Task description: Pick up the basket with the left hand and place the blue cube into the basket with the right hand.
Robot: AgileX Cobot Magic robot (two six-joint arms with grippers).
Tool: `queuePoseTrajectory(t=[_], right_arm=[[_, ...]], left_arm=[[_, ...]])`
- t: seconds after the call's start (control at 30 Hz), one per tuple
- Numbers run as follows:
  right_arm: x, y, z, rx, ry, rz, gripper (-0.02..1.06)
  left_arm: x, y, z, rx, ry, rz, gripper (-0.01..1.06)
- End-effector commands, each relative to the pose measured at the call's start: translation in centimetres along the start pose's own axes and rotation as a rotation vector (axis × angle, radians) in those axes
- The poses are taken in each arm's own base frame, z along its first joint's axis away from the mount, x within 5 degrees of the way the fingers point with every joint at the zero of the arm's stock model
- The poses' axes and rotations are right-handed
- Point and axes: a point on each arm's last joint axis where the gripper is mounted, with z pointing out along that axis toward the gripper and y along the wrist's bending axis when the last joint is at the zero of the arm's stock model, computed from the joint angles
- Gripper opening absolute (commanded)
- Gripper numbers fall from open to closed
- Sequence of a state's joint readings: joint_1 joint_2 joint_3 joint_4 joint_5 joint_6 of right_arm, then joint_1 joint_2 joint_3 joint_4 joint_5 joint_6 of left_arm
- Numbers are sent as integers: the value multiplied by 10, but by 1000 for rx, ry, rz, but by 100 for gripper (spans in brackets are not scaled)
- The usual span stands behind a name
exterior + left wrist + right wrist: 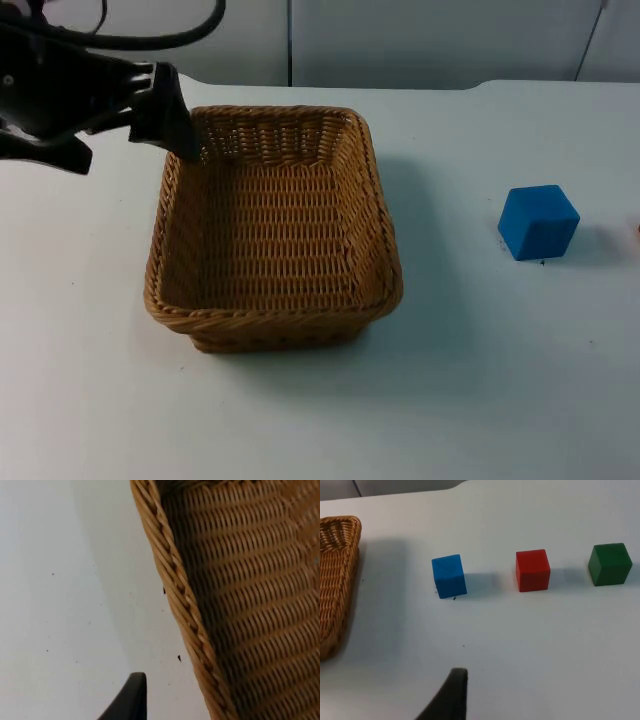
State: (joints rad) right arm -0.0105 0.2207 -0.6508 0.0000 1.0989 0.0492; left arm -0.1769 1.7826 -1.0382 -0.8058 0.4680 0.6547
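1. the basket [275, 230] sits on the table [480, 400] left of middle, with its far rim near the table's far edge.
2. the left gripper [172, 125] is at the basket's far-left corner, its black fingertip [185, 140] still short of the rim there. whether the jaws are wide or pinched, i cannot tell.
3. in the left wrist view the braided rim [185, 605] runs just beside the fingertip [131, 697], which is outside the wall over bare table.
4. judgement: for a sound lift, one finger belongs inside the wall and one outside, seated low on the braid, then close and raise level so the basket doesn't tip.
5. the blue cube [539, 222] rests well right of the basket, toward the table's right edge, nothing between them.
6. the right wrist view looks onto the blue cube [449, 576], with a red cube [533, 570] beside it and a green cube [609, 564] further along the row. the right arm waits, and its grip i cannot tell.
7. room: open table in front of the basket; the cubes' row is the crowded side.
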Motion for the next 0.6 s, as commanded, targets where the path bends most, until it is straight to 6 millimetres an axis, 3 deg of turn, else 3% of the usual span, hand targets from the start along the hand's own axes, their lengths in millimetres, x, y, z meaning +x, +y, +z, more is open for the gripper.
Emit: queuePoseTrajectory(t=[0.0, 0.27, 0.57], right_arm=[[-2, 0, -1, 4, -8, -2, 104], [-1, 0, -1, 4, 8, -2, 104], [0, 0, -1, 5, 14, -2, 104]], left_arm=[[-8, -1, 9, 11, 0, 5, 105], [-24, 2, 40, 72, 61, -1, 105], [-17, 11, 73, 92, 129, -45, 105]])
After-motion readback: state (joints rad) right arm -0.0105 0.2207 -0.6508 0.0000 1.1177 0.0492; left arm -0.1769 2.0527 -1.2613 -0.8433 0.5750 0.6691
